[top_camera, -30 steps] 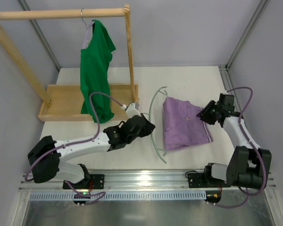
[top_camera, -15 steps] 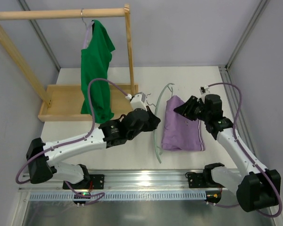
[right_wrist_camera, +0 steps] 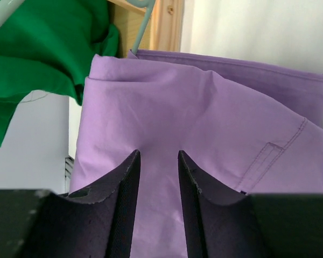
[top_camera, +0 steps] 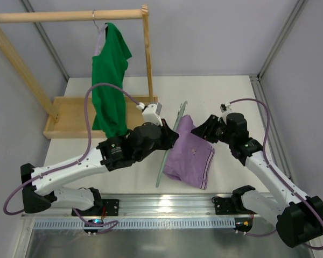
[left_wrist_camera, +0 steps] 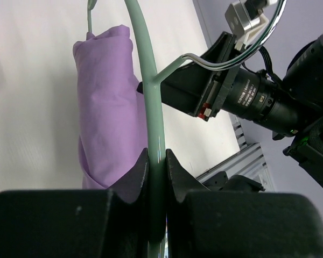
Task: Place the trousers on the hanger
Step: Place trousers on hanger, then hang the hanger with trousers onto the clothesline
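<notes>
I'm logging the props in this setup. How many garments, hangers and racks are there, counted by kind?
Garments: 2 (lilac trousers, green top)
Hangers: 2 (mint-green hanger, hanger on the rail)
Wooden rack: 1
Total: 5

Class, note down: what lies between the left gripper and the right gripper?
The hanger, clamped in the left gripper, then the trousers, whose fabric runs up to the right gripper; the top external view shows it.
</notes>
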